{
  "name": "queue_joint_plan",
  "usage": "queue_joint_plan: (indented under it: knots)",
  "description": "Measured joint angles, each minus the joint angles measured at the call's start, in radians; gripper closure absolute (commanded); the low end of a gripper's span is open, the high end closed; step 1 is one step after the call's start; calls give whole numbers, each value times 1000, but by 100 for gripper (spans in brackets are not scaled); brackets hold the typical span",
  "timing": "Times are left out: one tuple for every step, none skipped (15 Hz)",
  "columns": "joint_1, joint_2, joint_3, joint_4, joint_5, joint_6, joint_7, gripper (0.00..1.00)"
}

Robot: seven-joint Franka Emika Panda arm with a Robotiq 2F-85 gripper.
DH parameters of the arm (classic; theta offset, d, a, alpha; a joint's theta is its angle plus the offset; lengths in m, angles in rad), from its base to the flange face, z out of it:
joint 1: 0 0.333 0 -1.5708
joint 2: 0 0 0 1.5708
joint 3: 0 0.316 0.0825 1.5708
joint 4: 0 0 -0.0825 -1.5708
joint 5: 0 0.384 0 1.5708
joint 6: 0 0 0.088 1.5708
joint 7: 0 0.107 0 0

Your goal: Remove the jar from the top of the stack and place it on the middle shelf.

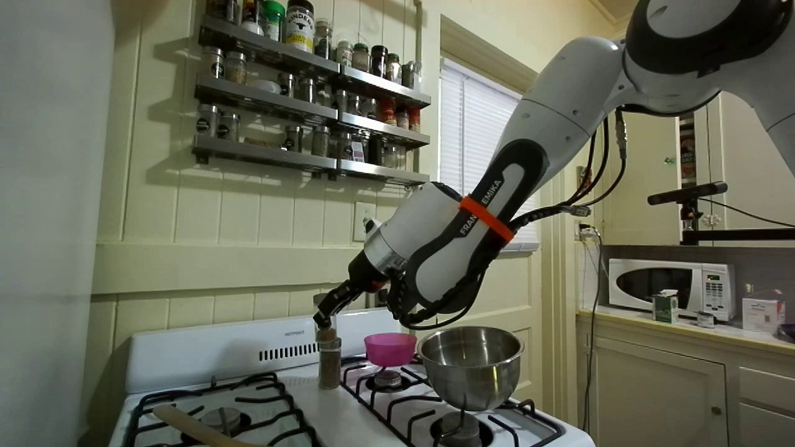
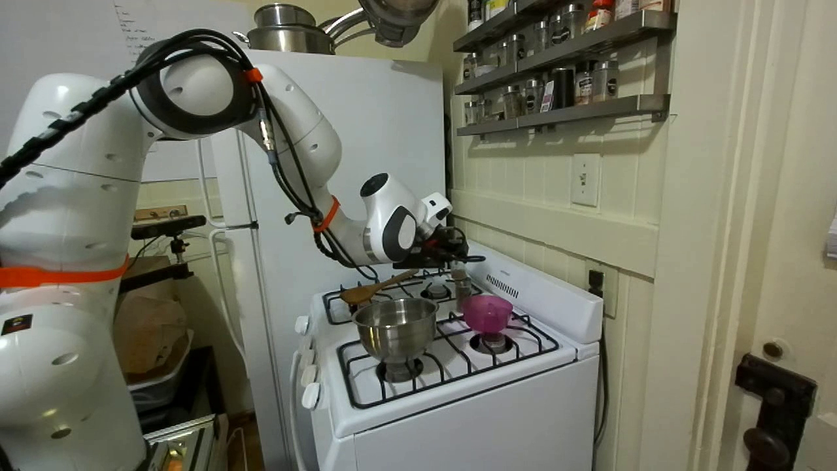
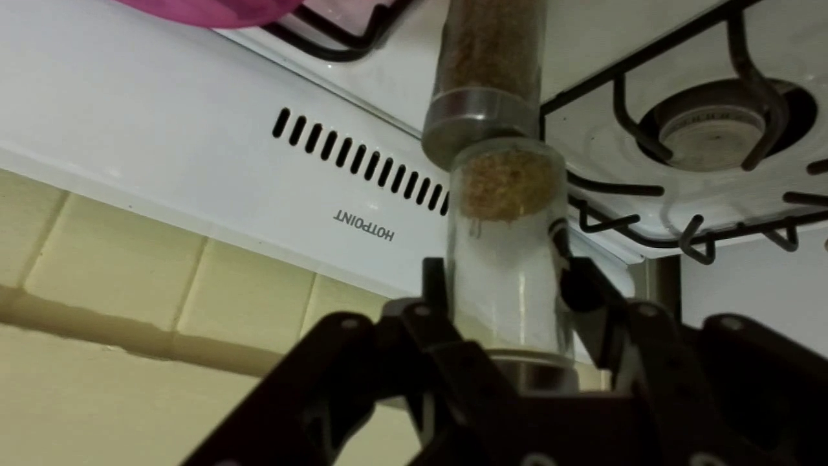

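Note:
The jar [image 3: 501,259] is a clear cylinder with a little brown spice at its base and a metal cap near my palm. My gripper [image 3: 508,278] has a finger against each side of it and looks shut on it. Its base overlaps the cap of the lower jar [image 3: 488,58] and is offset and tilted from it; I cannot tell if they touch. In an exterior view, the gripper [image 1: 324,318] is at the top of the stack, above the lower jar [image 1: 330,366]. The middle shelf [image 1: 267,100], a metal ledge with several jars, also shows above the stove [image 2: 588,44].
A pink bowl [image 1: 390,349] and a steel pot [image 1: 472,375] stand on the burners beside the stack. A wooden spoon [image 2: 376,289] lies over the stove's left burners. The stove's back panel [image 3: 194,136] and the wall are close to the gripper. A bottom shelf [image 1: 267,152] hangs below the middle one.

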Motion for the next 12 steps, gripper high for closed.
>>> queue_joint_plan:
  knots:
    - [0,0,0,0,0,0,-3,76]
    - [0,0,0,1,0,0,-6,76]
    - [1,0,0,2,0,0,-9,76]
    - [3,-1,0,3,0,0,-11,76]
    - [5,-3,0,4,0,1,-13,76]
    - [8,-5,3,8,0,4,-13,76]
    - [10,-9,8,15,0,8,-13,76]
    - [15,-13,12,22,2,10,-12,76]
    - [23,-22,14,28,7,10,-9,76]
    - [36,-37,10,30,19,10,-3,76]
    - [58,-59,-6,29,39,6,2,76]
    - [92,-89,-38,26,69,-9,4,76]
